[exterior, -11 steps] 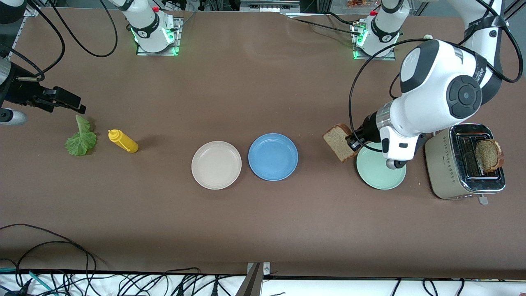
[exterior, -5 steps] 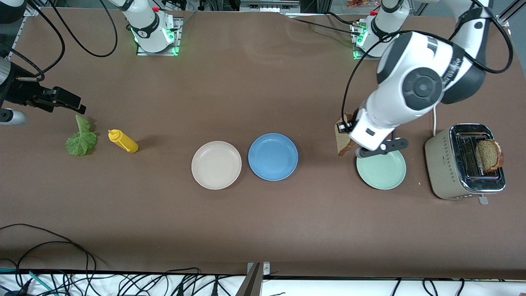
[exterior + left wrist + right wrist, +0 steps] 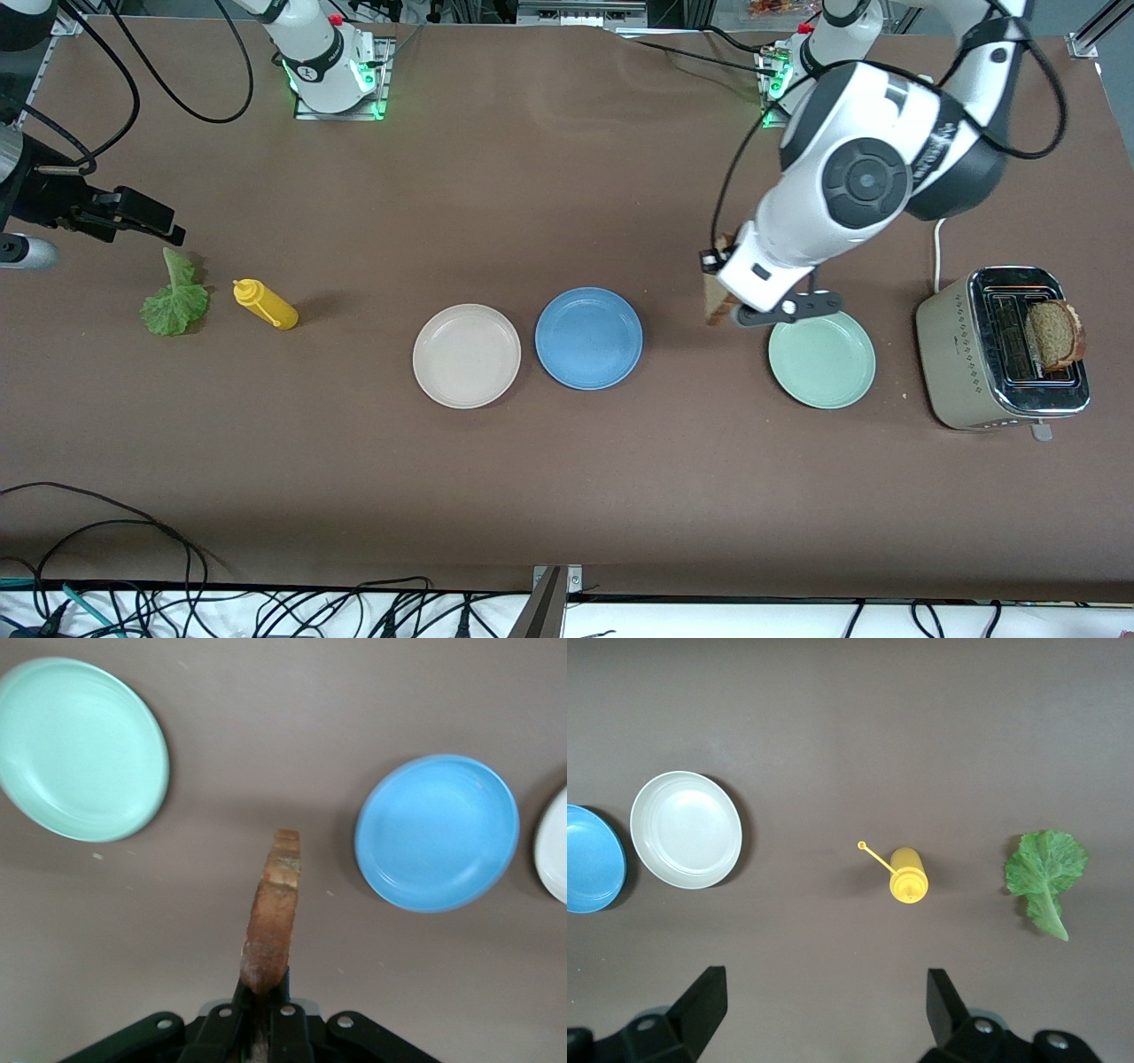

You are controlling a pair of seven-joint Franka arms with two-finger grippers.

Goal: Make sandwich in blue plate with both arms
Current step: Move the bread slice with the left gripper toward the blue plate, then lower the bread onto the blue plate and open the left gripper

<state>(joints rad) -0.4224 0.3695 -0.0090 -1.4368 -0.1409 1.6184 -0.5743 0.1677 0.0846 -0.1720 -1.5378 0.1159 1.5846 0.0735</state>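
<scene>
The desk (image 3: pixel 549 496) was a brown, matte surface running the full width of the front view. Two green-lit arm bases (image 3: pixel 335 84) stood along the edge where the robots were mounted. Near the desk's middle lay the blue plate (image 3: pixel 588 338), with a cream-white plate (image 3: pixel 466 355) just beside it toward the right arm's end. A mint-green plate (image 3: pixel 822 359) lay toward the left arm's end, and a silver toaster (image 3: pixel 1003 354) stood between that plate and the desk's end edge. Toward the right arm's end edge lay a green lettuce leaf (image 3: pixel 175 298), with a yellow squeeze bottle (image 3: pixel 264 304) close beside it.
</scene>
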